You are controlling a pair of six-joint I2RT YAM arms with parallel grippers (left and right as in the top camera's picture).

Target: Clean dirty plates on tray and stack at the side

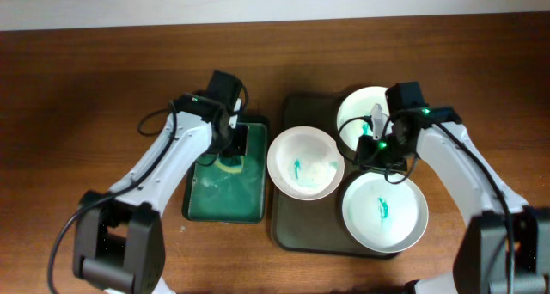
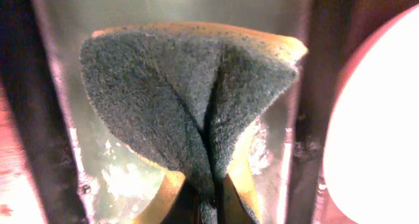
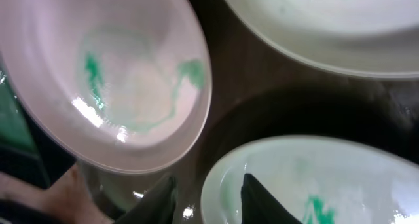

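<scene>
Fingers (image 3: 157, 201) of the right gripper (image 3: 209, 185) stand apart in the air above the back rim of the front plate (image 1: 404, 229), not yet astride it. They are not yet pressing the rim. The left gripper (image 1: 235, 143) is clamped on the sponge (image 2: 196, 99) over the green tray (image 1: 206, 204), folding its dark scouring face into a crease.

All three plates lie on the tray (image 1: 283, 229) and crowd it. The left plate (image 1: 302, 163) overhangs the tray's left rim and reaches the green tray's edge. The back plate (image 1: 357, 109) sits in the far right corner, and only narrow dark gaps part the three rims. Bare table (image 1: 86, 96) lies open to the left of the green tray and along the back.

The front plate carries a compact teal mark in its middle. The left plate's green is spread into a thin loop. The back plate's middle is mostly hidden by the right gripper.
</scene>
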